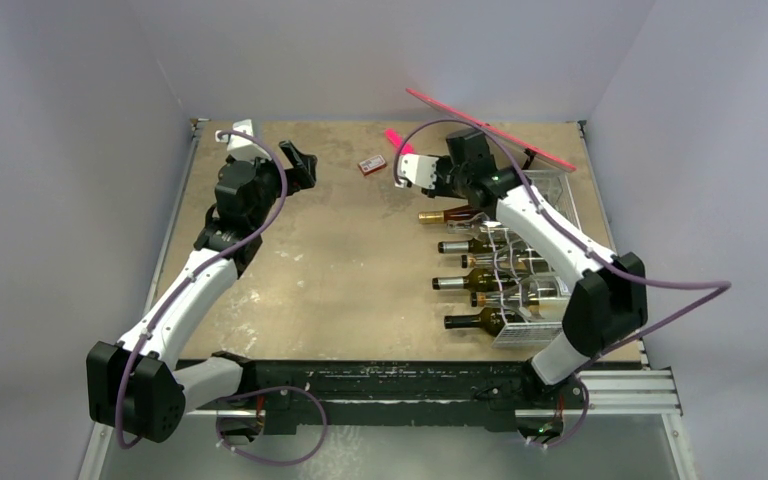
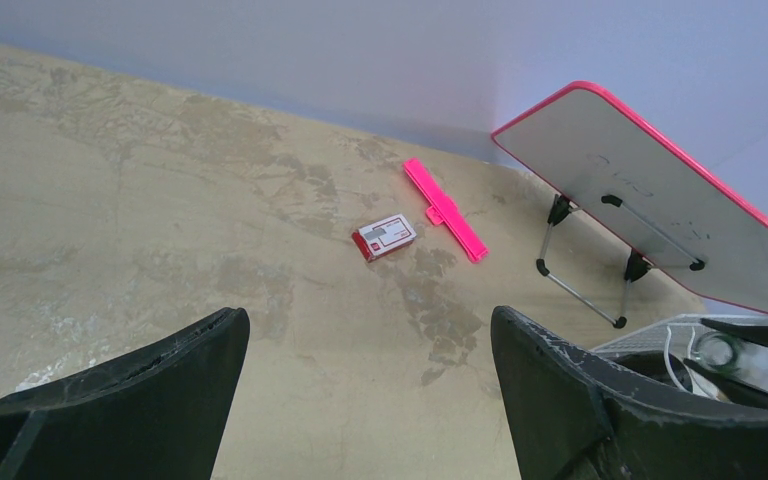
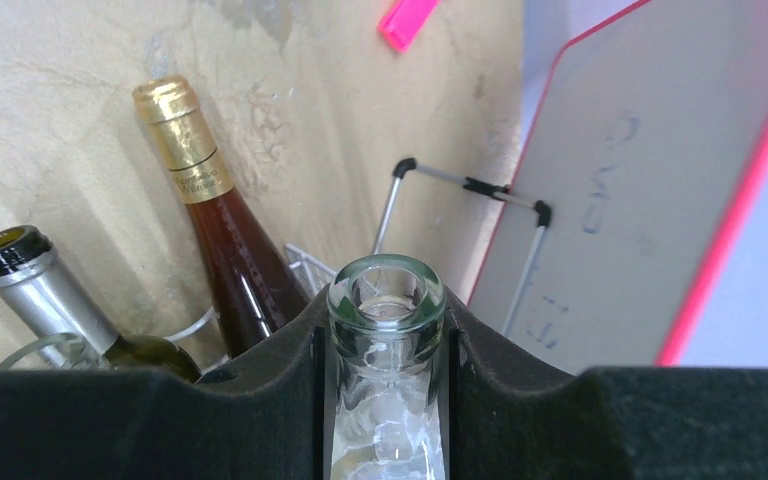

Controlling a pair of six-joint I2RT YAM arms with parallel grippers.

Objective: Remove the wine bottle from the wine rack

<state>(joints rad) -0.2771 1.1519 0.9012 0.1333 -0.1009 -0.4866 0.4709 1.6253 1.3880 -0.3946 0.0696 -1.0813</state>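
I'm counting one wine rack (image 1: 560,195), at least five wine bottles (image 1: 465,321), one pink-edged board (image 1: 490,128), one pink strip (image 1: 397,140) and one red-and-white box (image 1: 371,165) on the surface.

The left arm (image 1: 185,290) reaches forward with its elbow bent, and the left gripper (image 2: 368,325) has its jaws spread wide. The right arm (image 1: 550,235) stretches forward and inward. The right gripper (image 3: 387,335) presses its jaws against both sides of the wine bottle (image 3: 387,290) neck, whose mouth pokes just past the fingertips.
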